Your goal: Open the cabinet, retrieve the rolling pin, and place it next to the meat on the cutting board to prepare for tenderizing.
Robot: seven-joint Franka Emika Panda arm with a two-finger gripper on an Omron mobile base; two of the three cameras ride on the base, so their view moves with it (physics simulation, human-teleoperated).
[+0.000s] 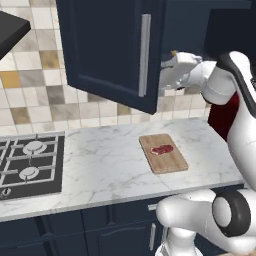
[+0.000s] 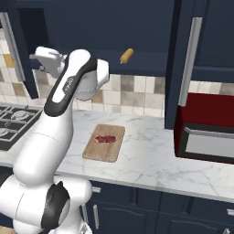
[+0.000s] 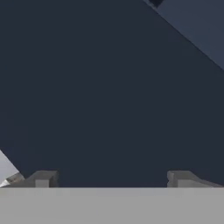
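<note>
the claw (image 3: 112,177) is spread wide, nothing between its tips, close against the dark cabinet (image 1: 107,47). the rolling pin (image 2: 126,55) some way to the right of the claw is in plain view inside.

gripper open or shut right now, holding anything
Gripper: open, fingertips spread wide with nothing between them, facing the dark inside of the cabinet.
</note>
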